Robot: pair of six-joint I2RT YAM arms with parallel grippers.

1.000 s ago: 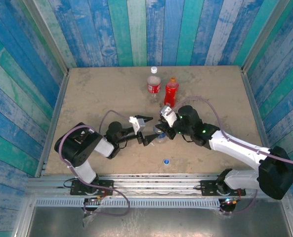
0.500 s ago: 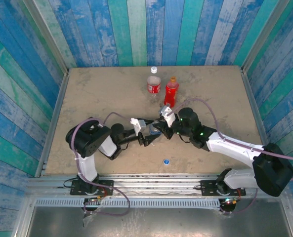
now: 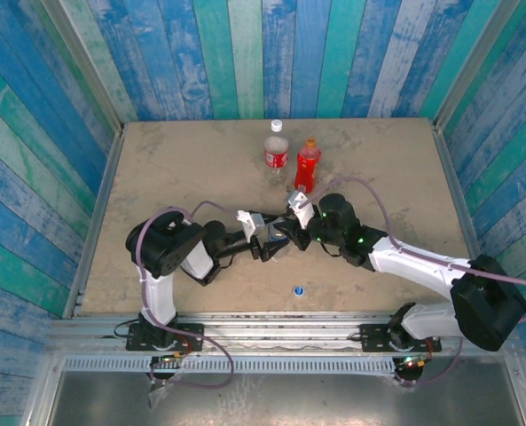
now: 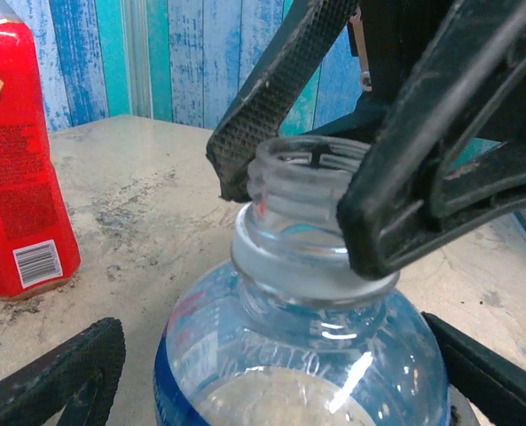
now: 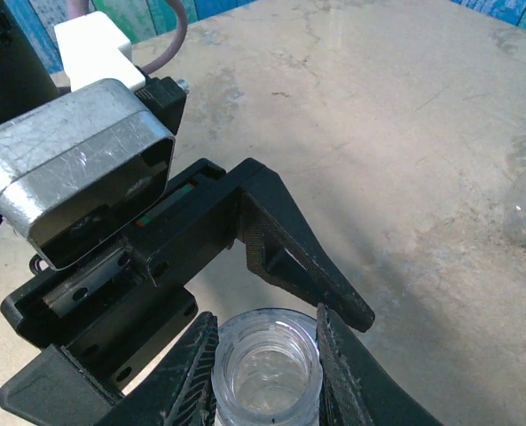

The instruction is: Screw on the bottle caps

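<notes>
Handover, I reckon: my left tool (image 3: pixel 267 238) has moved in, jaws wide around the bottle (image 4: pixel 289 373); my right tool (image 5: pixel 267 355) pinches its uncapped neck, blue cap (image 3: pixel 298 289) waiting.

Top camera high, far; wrist cameras close, sharing uncapped bottle (image 4: pixel 307 222).

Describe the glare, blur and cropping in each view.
Top view: even light, no glare; blue cap tiny. Left wrist: white glints on the clear bottle. Right wrist: pale sheen on the table; the bottle's mouth cropped at the bottom edge.
</notes>
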